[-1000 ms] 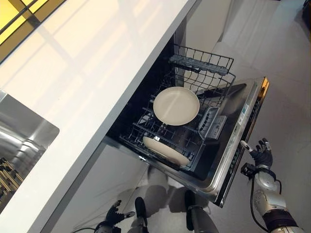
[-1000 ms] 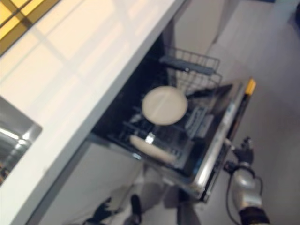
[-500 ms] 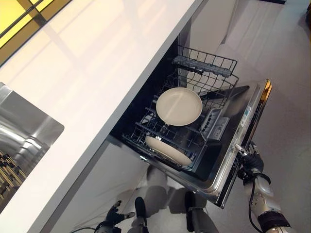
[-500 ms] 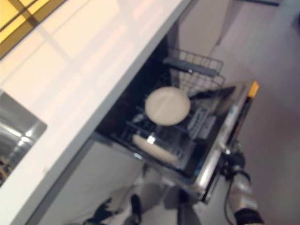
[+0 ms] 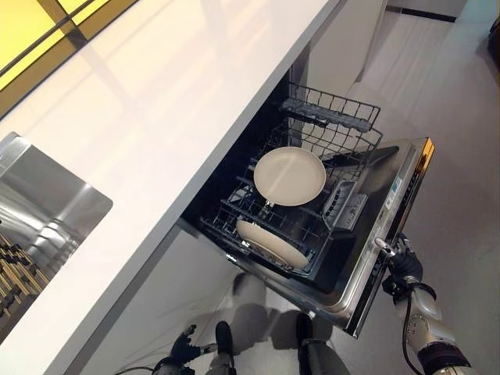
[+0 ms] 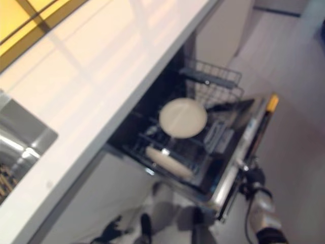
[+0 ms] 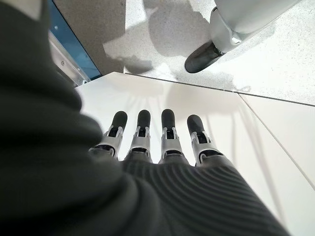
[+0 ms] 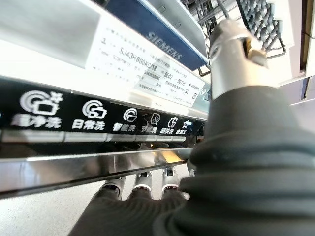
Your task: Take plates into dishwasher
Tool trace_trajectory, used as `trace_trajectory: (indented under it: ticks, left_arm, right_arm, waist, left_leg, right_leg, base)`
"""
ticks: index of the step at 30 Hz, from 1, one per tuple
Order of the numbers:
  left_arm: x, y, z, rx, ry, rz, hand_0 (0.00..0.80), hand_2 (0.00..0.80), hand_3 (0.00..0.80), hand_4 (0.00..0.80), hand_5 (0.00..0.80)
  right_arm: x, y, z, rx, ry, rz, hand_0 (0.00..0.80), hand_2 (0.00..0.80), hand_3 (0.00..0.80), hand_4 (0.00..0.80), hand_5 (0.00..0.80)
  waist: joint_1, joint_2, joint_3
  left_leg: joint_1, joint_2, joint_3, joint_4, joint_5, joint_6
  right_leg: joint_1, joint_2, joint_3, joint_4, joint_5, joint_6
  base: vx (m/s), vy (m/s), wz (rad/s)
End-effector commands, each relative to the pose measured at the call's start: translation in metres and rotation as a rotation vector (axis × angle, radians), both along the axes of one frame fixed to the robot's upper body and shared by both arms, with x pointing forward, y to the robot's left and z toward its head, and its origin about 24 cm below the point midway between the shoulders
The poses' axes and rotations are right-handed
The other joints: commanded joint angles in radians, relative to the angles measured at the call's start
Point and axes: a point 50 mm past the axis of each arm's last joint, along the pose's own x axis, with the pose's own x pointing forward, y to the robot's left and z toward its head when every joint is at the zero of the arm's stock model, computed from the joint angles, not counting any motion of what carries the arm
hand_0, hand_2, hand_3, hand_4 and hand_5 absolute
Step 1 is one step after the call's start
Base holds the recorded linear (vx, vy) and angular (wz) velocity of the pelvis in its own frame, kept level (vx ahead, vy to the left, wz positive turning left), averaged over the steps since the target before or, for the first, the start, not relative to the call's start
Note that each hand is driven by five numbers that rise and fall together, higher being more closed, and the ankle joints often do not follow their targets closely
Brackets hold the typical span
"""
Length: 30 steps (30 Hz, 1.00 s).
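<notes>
Two cream plates stand in the pulled-out lower rack [image 5: 332, 125] of the open dishwasher: one round plate [image 5: 290, 176] faces up in the middle, and a second plate [image 5: 270, 243] leans at the near end. The dishwasher door [image 5: 391, 199] hangs open to the right. My right hand [image 5: 400, 266] is at the door's outer edge; in the right wrist view it [image 8: 236, 162] sits against the control strip [image 8: 74, 123] on that edge. My left hand [image 7: 162, 142] hangs low above the floor, open and empty, also seen at the bottom [image 5: 181, 351].
A long white countertop [image 5: 156, 101] runs above the dishwasher, with a steel sink [image 5: 39, 203] at the left and a dark rack [image 5: 12, 289] inside it. Pale floor tiles [image 5: 461, 117] lie to the right of the door.
My right hand has moved from a little off the door to right against its outer edge. The whole picture has shifted slightly; the plates have stayed put.
</notes>
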Motion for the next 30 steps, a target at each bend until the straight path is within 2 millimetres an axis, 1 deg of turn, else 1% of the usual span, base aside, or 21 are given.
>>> trace_trajectory:
  ticks: [1,7,11,17,20,25,30]
  left_arm:
    - [0.011,0.005,0.01,0.041,-0.034,-0.05,0.0,0.0,0.0,0.0,0.0]
    - [0.009,0.007,0.009,0.047,-0.026,-0.059,0.0,0.0,0.0,0.0,0.0]
    - [0.008,0.008,0.008,0.055,-0.018,-0.067,0.0,0.0,0.0,0.0,0.0]
    - [0.007,0.008,0.007,0.057,-0.009,-0.071,0.0,0.0,0.0,0.0,0.0]
    - [0.006,0.008,0.006,0.059,0.001,-0.068,0.0,0.0,0.0,0.0,0.0]
    - [0.003,0.012,0.004,0.069,0.023,-0.065,0.0,0.0,0.0,0.0,0.0]
    - [-0.004,0.016,0.0,0.072,0.049,-0.068,0.0,0.0,0.0,0.0,0.0]
  right_arm:
    - [0.028,0.09,0.021,-0.073,-0.089,0.407,0.0,0.0,0.0,0.0,0.0]
    - [0.027,0.094,0.017,-0.058,-0.079,0.408,0.0,0.0,0.0,0.0,0.0]
    - [0.03,0.1,0.021,-0.052,-0.093,0.428,0.0,0.0,0.0,0.0,0.0]
    - [0.032,0.112,0.028,-0.053,-0.113,0.469,0.0,0.0,0.0,0.0,0.0]
    - [0.033,0.12,0.03,-0.047,-0.123,0.495,0.0,0.0,0.0,0.0,0.0]
    - [0.033,0.131,0.033,-0.042,-0.136,0.531,0.0,0.0,0.0,0.0,0.0]
    - [0.033,0.137,0.033,-0.019,-0.136,0.545,0.0,0.0,0.0,0.0,0.0]
  waist:
    - [0.061,-0.02,0.028]
    - [0.077,-0.039,0.022]
    - [0.09,-0.055,0.014]
    - [0.102,-0.071,-0.001]
    - [0.109,-0.077,-0.009]
    - [0.122,-0.089,-0.022]
    - [0.134,-0.099,-0.041]
  left_leg:
    - [-0.076,-0.056,-0.023,-0.11,0.151,0.017]
    - [-0.053,-0.067,-0.033,-0.108,0.136,0.027]
    - [-0.029,-0.08,-0.04,-0.125,0.12,0.04]
    - [-0.007,-0.097,-0.048,-0.138,0.103,0.052]
    - [0.009,-0.099,-0.046,-0.159,0.104,0.056]
    - [0.028,-0.099,-0.046,-0.185,0.109,0.059]
    - [0.043,-0.099,-0.048,-0.195,0.105,0.061]
  right_leg:
    - [0.123,-0.052,-0.097,0.017,-0.115,0.024]
    - [0.159,-0.076,-0.114,-0.026,-0.084,0.035]
    - [0.181,-0.095,-0.122,-0.081,-0.043,0.053]
    - [0.207,-0.11,-0.128,-0.137,-0.005,0.071]
    - [0.222,-0.114,-0.134,-0.165,0.012,0.082]
    - [0.248,-0.112,-0.144,-0.206,0.031,0.092]
    - [0.276,-0.112,-0.153,-0.237,0.039,0.098]
  base:
    - [0.085,0.042,0.09]
    - [0.076,0.024,0.08]
    - [0.061,0.033,-0.07]
    - [0.067,0.053,-0.02]
    - [0.07,0.034,-0.03]
    - [0.063,0.014,0.0]
    - [0.073,0.017,0.04]
